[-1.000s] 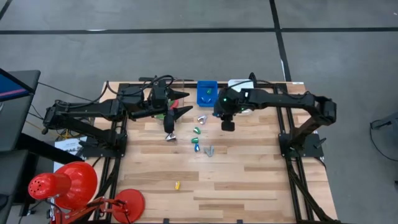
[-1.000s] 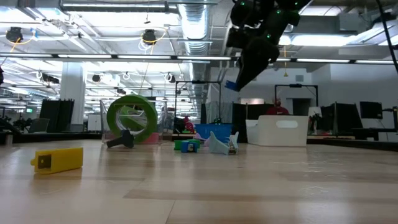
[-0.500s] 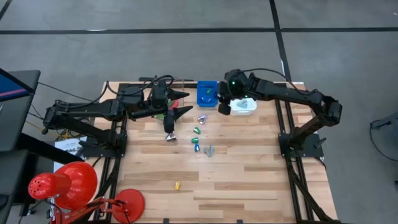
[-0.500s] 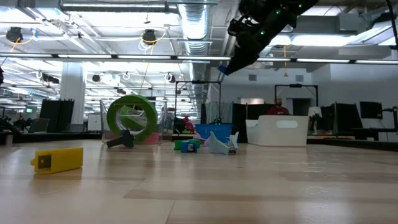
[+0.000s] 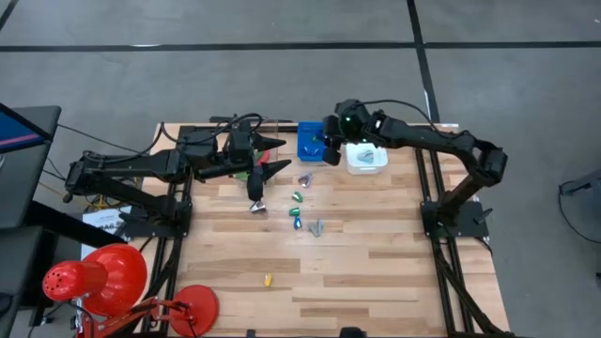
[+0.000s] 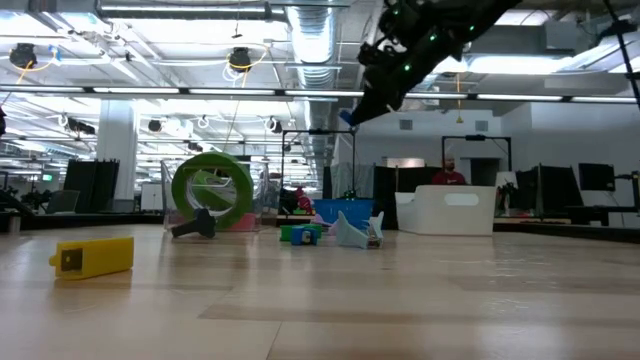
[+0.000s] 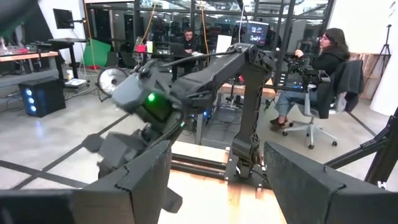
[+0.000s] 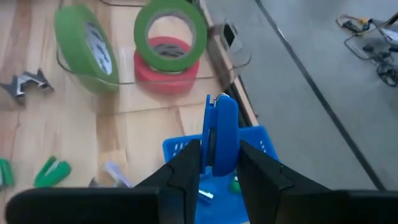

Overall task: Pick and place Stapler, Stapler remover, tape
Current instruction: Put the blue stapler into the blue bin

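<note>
A yellow item (image 6: 92, 256) lies nearest on the desk (image 5: 357, 272). Farther back, the left pincer (image 5: 266, 155) hangs wide. At the far edge, the right pincer (image 8: 214, 163) grips a blue stapler (image 8: 221, 134) above the blue bin (image 5: 311, 141); 3 tape rolls (image 8: 169, 37) sit beyond.

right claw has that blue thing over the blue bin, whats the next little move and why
Probably lower a little, then open. The right claw is shut on the blue stapler and hangs above the blue bin, so releasing from this height would likely drop it hard.
</note>
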